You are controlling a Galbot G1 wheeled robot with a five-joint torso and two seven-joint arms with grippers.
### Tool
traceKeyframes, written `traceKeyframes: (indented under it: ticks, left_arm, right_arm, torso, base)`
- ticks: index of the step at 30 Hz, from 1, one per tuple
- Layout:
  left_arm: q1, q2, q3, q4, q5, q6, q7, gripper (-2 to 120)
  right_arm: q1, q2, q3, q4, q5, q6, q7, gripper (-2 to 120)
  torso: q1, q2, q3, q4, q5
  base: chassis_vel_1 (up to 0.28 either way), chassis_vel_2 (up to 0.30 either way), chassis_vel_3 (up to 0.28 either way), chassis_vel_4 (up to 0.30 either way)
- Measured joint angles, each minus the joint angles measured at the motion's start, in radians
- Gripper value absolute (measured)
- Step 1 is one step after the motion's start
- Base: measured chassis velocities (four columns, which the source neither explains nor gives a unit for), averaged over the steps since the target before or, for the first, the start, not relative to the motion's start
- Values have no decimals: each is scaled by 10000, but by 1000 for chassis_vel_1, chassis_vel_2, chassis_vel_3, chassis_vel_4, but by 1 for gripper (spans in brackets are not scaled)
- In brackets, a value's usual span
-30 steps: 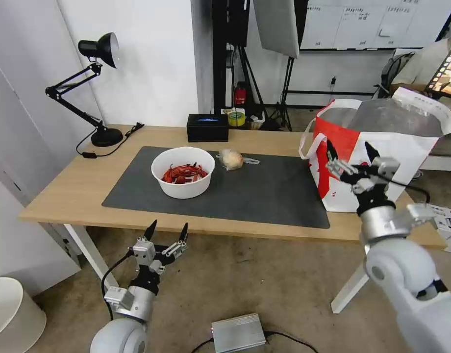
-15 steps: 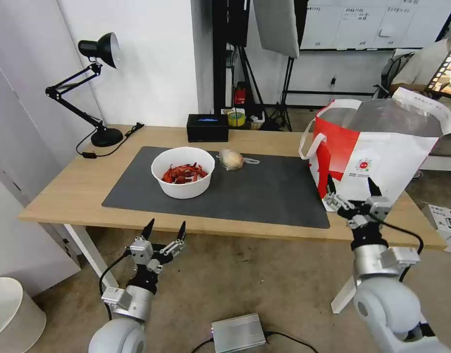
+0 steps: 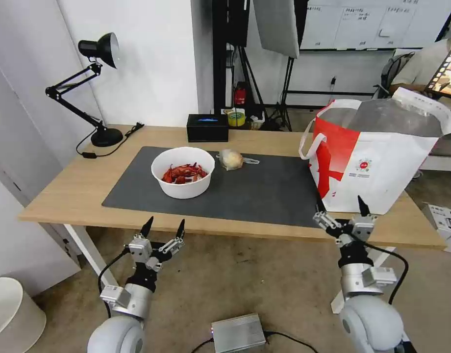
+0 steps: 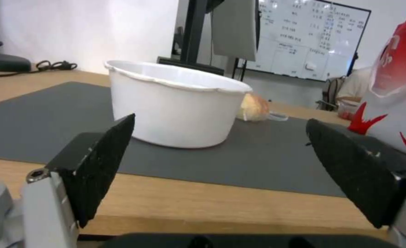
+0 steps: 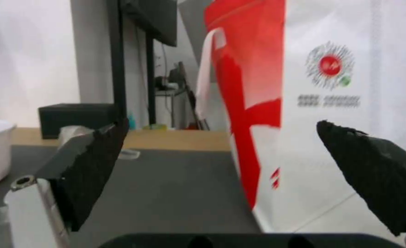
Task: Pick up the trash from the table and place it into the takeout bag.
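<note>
White bowl remains on the surface; we advise our splayed, empty left end effector and right end effector grip its rim level.

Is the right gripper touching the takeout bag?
Cannot tell. The head view overlaps the open right gripper with the takeout bag's base; no view shows contact or gap plainly.

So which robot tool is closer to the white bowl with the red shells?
The left. The left tool hangs open above table height, just in front of the white bowl. The right tool, also open, is by the takeout bag, farther away.
</note>
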Motion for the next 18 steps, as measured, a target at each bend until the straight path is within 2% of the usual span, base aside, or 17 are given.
traceKeyframes:
  ticks: [18]
  left_arm:
    - [-273, 49, -39, 302, -179, 37, -3, 100]
  right_arm:
    - [-201, 252, -719, -100, 84, 4, -235, 100]
  torso:
    - [1, 0, 0, 0, 0]
  base:
    - [0, 0, 0, 0]
